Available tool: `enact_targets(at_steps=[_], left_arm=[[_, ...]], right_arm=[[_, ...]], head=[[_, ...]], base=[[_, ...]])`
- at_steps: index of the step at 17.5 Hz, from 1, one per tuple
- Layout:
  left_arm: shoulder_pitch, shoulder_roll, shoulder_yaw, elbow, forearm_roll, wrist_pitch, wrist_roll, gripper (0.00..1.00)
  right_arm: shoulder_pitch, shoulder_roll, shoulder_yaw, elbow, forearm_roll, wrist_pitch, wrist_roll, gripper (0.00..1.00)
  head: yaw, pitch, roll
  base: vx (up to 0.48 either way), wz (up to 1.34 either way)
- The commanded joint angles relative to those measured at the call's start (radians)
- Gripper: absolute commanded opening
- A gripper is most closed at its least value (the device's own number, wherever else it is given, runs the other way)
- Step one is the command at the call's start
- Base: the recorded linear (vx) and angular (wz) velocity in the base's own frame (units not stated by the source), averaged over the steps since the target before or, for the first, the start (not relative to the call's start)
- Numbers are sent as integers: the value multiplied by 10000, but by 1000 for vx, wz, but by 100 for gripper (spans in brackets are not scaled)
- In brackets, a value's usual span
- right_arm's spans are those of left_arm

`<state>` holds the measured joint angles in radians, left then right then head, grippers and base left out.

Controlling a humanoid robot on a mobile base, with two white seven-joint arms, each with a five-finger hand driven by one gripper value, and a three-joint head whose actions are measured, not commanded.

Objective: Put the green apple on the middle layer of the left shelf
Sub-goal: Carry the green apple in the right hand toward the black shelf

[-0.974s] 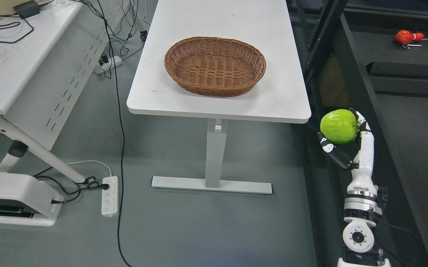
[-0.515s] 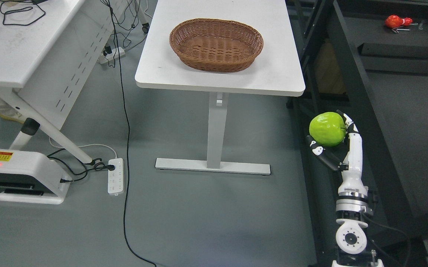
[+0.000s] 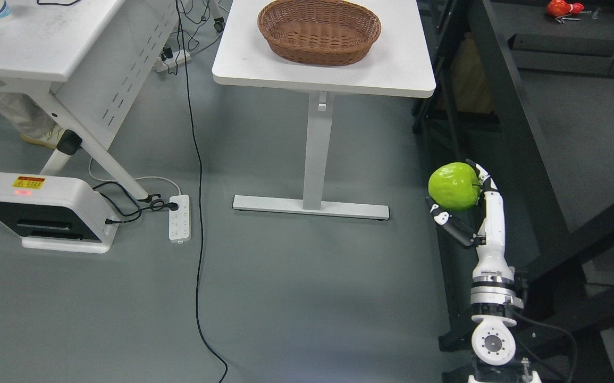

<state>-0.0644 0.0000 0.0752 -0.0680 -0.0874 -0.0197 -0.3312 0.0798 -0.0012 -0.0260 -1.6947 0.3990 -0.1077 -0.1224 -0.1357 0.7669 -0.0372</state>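
— What do we have in our right hand (image 3: 463, 210)?
— The green apple (image 3: 453, 186), fingers curled around it, held over the floor beside the dark shelf frame (image 3: 519, 159).
— And the basket (image 3: 319, 31)?
— We see it on the white worktop (image 3: 408, 64), well apart.

yellow warning label (image 3: 28, 182) on white unit (image 3: 46, 213), print unreadable.
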Motion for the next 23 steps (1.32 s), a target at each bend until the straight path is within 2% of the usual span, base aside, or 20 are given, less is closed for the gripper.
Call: enact_targets(at_steps=[1,13,23], left_arm=[[-1,175,0,-10,0,-2,-1,100],[-1,175,0,-10,0,-2,-1,100],[-1,175,0,5,0,-2,-1,100]], right_arm=[[15,-163,15,28,-1,19,-33,0],[-93,-163,-630,28,14,249,-33,0],[-123,-163,-645,28,14,433,-33,0]], head=[[0,0,0],[0,0,0],[0,0,0]], base=[[-309,18],[-226,-82],[-49,-964]])
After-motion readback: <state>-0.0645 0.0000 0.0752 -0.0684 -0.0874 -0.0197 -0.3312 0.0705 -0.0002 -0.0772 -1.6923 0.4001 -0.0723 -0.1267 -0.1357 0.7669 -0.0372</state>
